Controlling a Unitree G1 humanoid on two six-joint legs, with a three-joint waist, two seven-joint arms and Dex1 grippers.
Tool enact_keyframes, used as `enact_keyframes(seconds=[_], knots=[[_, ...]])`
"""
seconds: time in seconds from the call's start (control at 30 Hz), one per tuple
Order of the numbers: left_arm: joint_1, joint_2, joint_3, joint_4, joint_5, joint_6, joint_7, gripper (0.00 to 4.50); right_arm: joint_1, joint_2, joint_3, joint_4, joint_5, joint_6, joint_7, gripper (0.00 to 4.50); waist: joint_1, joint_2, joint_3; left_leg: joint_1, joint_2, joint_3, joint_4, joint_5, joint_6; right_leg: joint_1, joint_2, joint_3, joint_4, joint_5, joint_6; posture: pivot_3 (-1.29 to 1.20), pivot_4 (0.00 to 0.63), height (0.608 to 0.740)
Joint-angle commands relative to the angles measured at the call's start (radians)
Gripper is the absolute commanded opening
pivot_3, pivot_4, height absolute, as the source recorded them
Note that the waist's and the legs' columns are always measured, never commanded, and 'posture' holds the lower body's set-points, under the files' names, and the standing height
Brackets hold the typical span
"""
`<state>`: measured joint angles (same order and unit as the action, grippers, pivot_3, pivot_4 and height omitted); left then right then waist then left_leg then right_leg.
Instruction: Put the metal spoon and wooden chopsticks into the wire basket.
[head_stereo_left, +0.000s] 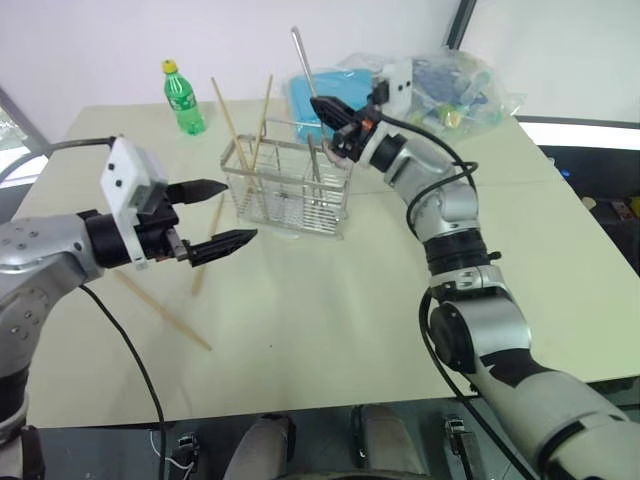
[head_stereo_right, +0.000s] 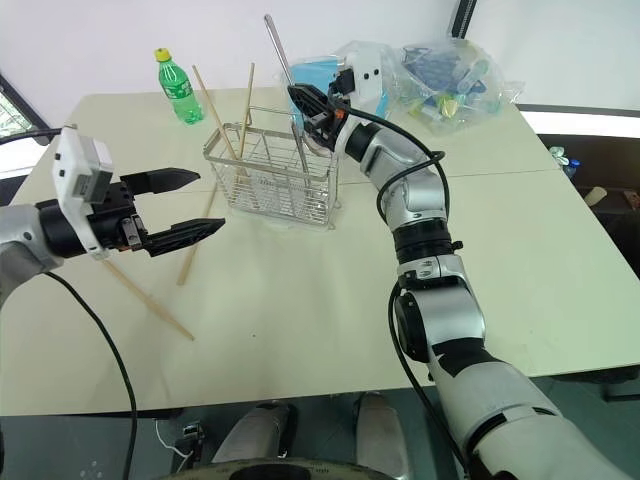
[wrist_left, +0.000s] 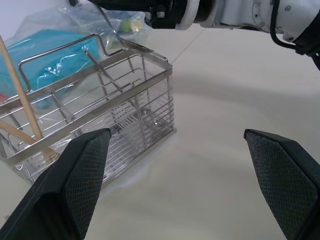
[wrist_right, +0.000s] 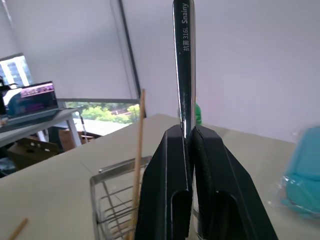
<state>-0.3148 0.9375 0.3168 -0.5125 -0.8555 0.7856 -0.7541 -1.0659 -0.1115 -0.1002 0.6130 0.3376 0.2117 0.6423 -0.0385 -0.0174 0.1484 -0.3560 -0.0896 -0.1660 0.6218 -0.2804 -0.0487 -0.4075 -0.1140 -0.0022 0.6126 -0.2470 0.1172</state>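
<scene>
Right claw (head_stereo_left: 322, 108) pinches the spoon (head_stereo_left: 302, 60) upright over the basket (head_stereo_left: 290, 190). Next it just lets go. Left claw (head_stereo_left: 220, 213) hangs wide, empty.

1. My work surface: a pale cream table (head_stereo_left: 330, 330).
2. On it stand the wire basket (head_stereo_left: 290, 190) and a green bottle (head_stereo_left: 184, 98).
3. Two wooden chopsticks (head_stereo_left: 165, 318) lie flat; bagged clutter (head_stereo_left: 450, 95) sits far back.

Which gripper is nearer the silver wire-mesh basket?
Right. The right gripper holds the metal spoon above the silver wire-mesh basket; the open left gripper hovers beside it.
</scene>
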Motion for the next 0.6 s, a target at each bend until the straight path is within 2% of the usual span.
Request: enact_keyframes(seconds=[0.03,0.23,0.5,0.6], knots=[[0.008,0.007,0.058,-0.037,-0.021,0.007,0.022,4.5,-0.003,0.008,-0.002,-0.009,-0.006,-0.033,-0.013,1.51,-0.004,0.0,0.0,0.0,0.0,0.0,0.0,0.0,0.0,0.0,0.0,0.0,0.0,0.0,0.0,0.0,0.15,0.725],[0.01,-0.004,0.069,-0.029,-0.022,0.011,0.051,4.5,0.001,-0.004,-0.02,-0.041,0.001,-0.019,-0.043,4.43,-0.006,0.0,0.0,0.0,0.0,0.0,0.0,0.0,0.0,0.0,0.001,0.0,0.0,0.0,0.0,0.0,0.15,0.725],[-0.029,-0.059,0.128,0.013,-0.037,0.041,0.203,4.5,-0.024,-0.08,-0.047,-0.196,0.062,0.09,-0.034,4.43,-0.003,0.0,0.0,0.0,0.0,0.0,0.0,0.0,0.0,0.0,0.001,0.0,0.0,0.0,0.0,0.0,0.15,0.725],[-0.063,-0.096,0.188,0.031,-0.054,0.096,0.36,4.5,-0.031,-0.155,-0.045,-0.296,0.111,0.162,0.049,4.43,-0.003,0.0,0.0,0.0,0.0,0.0,0.0,0.0,0.0,0.0,0.001,0.0,0.0,0.0,0.0,0.0,0.15,0.725]])
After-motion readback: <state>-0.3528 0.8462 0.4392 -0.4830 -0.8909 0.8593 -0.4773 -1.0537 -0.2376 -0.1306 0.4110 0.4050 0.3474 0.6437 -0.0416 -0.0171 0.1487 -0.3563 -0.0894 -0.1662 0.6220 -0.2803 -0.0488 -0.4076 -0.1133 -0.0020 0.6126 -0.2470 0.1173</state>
